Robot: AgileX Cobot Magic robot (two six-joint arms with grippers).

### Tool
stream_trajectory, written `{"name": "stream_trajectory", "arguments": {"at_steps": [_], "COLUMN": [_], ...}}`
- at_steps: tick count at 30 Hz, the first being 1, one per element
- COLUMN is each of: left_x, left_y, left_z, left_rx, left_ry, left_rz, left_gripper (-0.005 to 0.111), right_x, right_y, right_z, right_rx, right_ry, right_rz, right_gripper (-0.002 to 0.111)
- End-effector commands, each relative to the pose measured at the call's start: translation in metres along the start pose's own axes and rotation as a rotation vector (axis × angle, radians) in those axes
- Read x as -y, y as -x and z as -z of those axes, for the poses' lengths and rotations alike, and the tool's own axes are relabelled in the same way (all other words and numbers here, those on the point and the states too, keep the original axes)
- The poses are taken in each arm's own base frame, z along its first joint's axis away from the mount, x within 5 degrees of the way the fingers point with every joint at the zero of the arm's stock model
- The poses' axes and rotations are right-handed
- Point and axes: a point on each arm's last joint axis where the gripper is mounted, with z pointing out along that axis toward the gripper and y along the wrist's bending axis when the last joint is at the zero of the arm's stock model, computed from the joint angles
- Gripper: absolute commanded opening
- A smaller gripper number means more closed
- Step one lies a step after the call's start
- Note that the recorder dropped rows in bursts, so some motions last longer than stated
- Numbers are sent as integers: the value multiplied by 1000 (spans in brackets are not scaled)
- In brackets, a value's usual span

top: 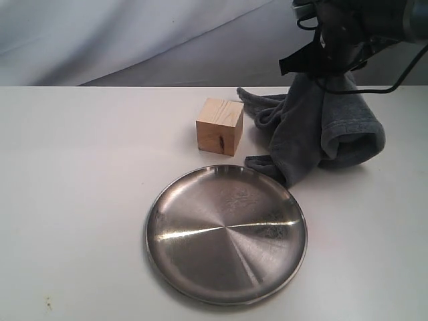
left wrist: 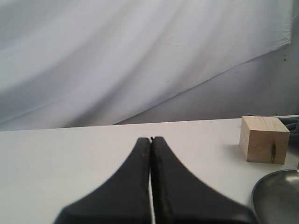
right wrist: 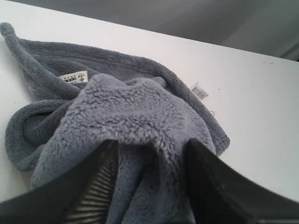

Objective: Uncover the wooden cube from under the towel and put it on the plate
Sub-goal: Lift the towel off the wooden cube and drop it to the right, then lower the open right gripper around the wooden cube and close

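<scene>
The right gripper (right wrist: 152,149) is opening to let go of a bunched fold of the plush dark grey-blue terry towel (top: 314,127). The towel reaches up to the jaws near the desk's far right, and its lower folds rest on the surface. It looks soft and limp, so it will likely sag and drag wherever it is carried. A thick pinch suits it.

The left gripper (left wrist: 151,139) has its jaws pressed together with nothing between them, well above the height of the desk.

The pale wooden cube (top: 219,126), grained and marked with a small dark knot, stands uncovered and upright near the middle of the far edge. It is just beside the towel's edge and apart from the dish. It looks rigid and light, with flat dry faces. Two opposite side faces should give a secure hold, and its left side is free of cloth.

The round shiny stainless-steel plate (top: 227,234) lies toward the near edge, close in front of the cube. Its surface is probably slick, so the cube may slide if dropped.

The white desk (top: 80,200) is smooth and matte. A pale draped cloth (left wrist: 117,56) hangs behind the far edge.
</scene>
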Motion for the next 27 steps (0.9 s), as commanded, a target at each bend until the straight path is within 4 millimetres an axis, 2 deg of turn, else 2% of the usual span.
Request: {"name": "stream_trajectory", "arguments": {"at_steps": [1,6,15,18,22,27], "left_x": [0,0,0,0,0,0], "left_y": [0,0,0,0,0,0], "left_z": [0,0,0,0,0,0], "left_rx": [11,11,11,11,11,11], "left_ry": [3,3,3,3,3,3], "left_rz": [5,5,5,5,5,5], "left_gripper": [0,0,0,0,0,0], "right_x": [3,1,13,0,-36,-76], "right_y": [0,4,21,20,16,6], "right_z": [1,5,42,47,50,37], "right_rx": [5,30,143,138,150,135], "right_ry": [19,47,100,175,276,352], "right_rz": [-21,-38,-96,-105,-71,-145], "right_gripper": [47,47,47,47,47,47]}}
